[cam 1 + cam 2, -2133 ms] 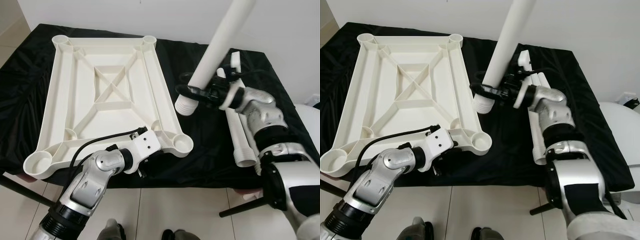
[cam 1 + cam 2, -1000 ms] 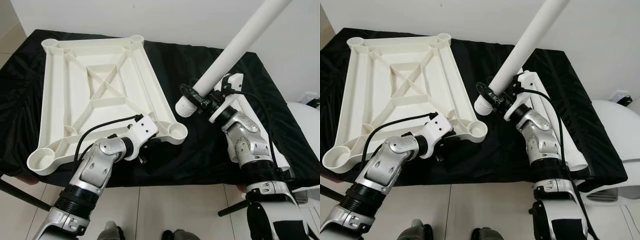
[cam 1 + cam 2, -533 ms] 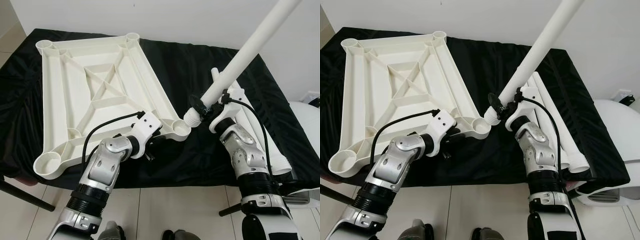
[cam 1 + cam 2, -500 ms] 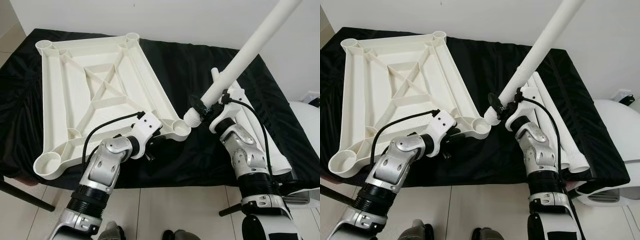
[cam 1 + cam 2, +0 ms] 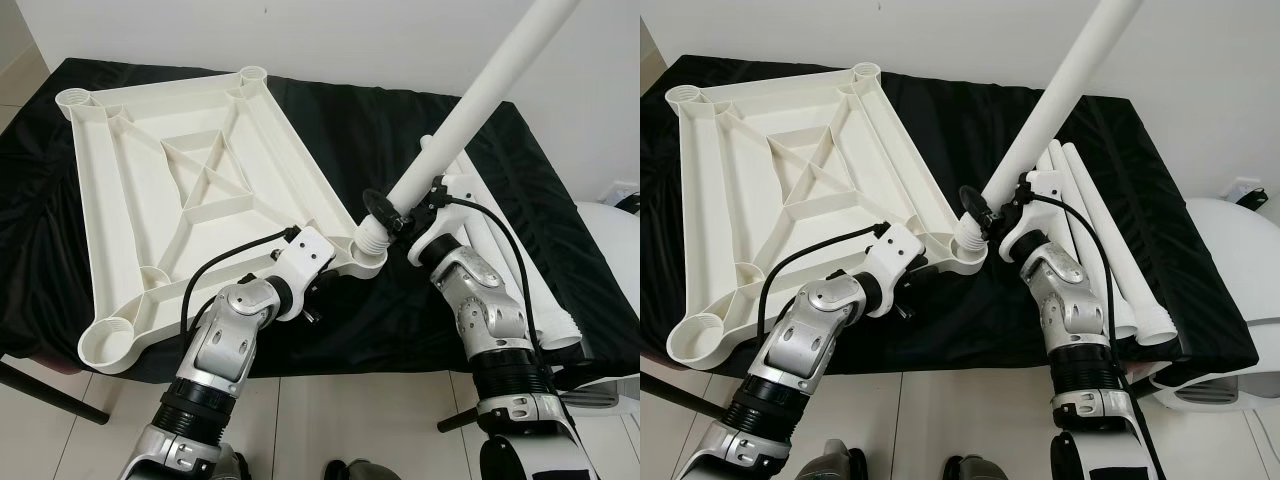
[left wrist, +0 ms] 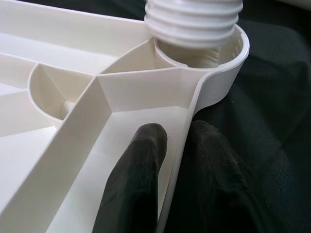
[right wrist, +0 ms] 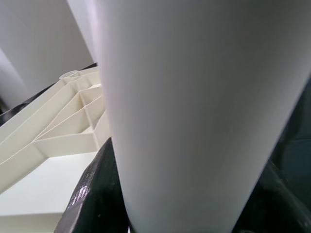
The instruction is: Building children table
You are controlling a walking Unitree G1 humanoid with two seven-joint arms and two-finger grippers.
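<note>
Your head cameras looked down on the white table top (image 5: pixel 190 190), which lay upside down, ribs upward, on the black cloth (image 5: pixel 400 130) over the work surface. Take its near right corner socket (image 5: pixel 366 258) as the reference point.

Right gripper (image 5: pixel 385 208): it was clamped round the lower part of the long white table leg (image 5: pixel 470 110), just above that socket. The leg rose tilted, up and away from the socket toward the white wall (image 5: pixel 300 35). Its ribbed, threaded end (image 5: pixel 374 232) stood at the socket mouth.

Left gripper (image 6: pixel 170 160): it gripped the table top's rim just beside the same socket, on the side nearest you. The head views hid most of its fingers under its white housing. The left wrist view showed what they could not: one black finger (image 6: pixel 138 165) lay inside the rim wall and the other outside it, pinching the wall between them. That view also showed the threaded end (image 6: pixel 194 22) just above the socket opening and leaning; it had not yet entered.

The right wrist view gave you the leg's smooth shaft (image 7: pixel 204 111) close up, with black fingers (image 7: pixel 95 194) pressed on either side, and part of the ribbed underside beyond.

Spare legs (image 5: pixel 1110 250) lay side by side on the cloth, to the right of the socket and behind your right arm.
</note>
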